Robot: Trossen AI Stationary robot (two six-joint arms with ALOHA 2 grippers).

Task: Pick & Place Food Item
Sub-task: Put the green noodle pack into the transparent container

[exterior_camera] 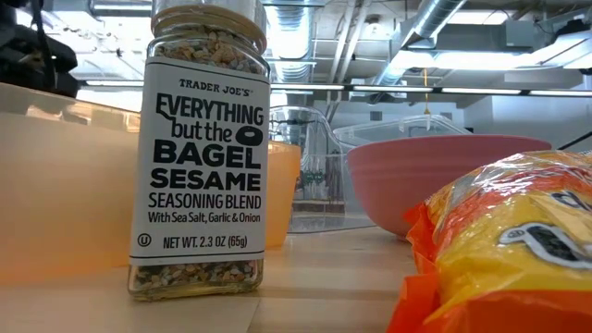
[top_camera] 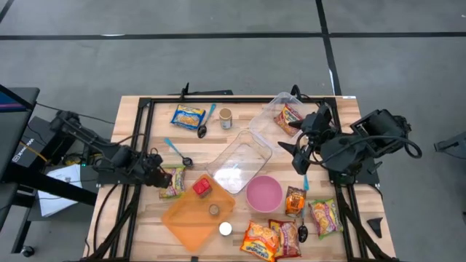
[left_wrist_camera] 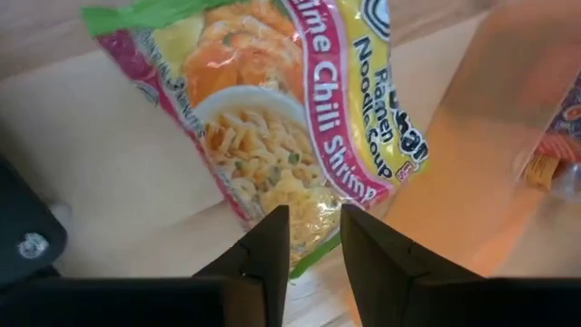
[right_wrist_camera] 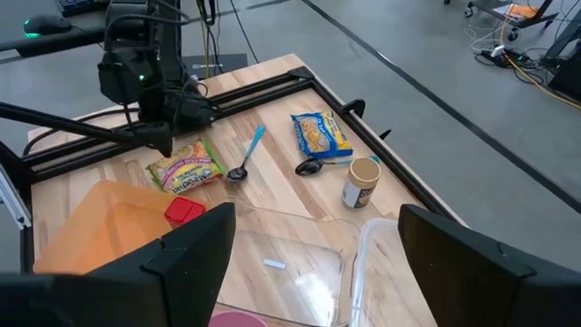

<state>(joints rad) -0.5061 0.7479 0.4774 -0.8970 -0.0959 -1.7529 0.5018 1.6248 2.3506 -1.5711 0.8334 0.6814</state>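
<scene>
A pink and green Lime Chili Shrimp ramen packet point(top_camera: 173, 182) lies at the left edge of the orange tray point(top_camera: 191, 218); it also shows in the left wrist view point(left_wrist_camera: 272, 109) and the right wrist view point(right_wrist_camera: 186, 168). My left gripper point(top_camera: 160, 177) is at the packet's left end, still partly open above it point(left_wrist_camera: 313, 243). My right gripper point(top_camera: 298, 151) hovers wide open and empty point(right_wrist_camera: 318, 263) over the clear containers at the right. My left gripper has yet to pinch the packet's near end, by its green sealed edge point(left_wrist_camera: 309, 227), between its two fingers. The fingers come from the table's left, low and pointing mostly down. The packet stretches away from the fingers toward the orange tray; it is still on the table.
The orange tray holds a red item point(top_camera: 202, 187) and a small jar point(exterior_camera: 199, 148); a white lid point(top_camera: 225, 228) is beside it. Clear containers point(top_camera: 240, 160), a pink bowl point(top_camera: 263, 193), several noodle packets point(top_camera: 277, 236), spoons point(top_camera: 178, 153), a yellow packet point(top_camera: 188, 116) and a small jar point(top_camera: 226, 118) are spread about.
</scene>
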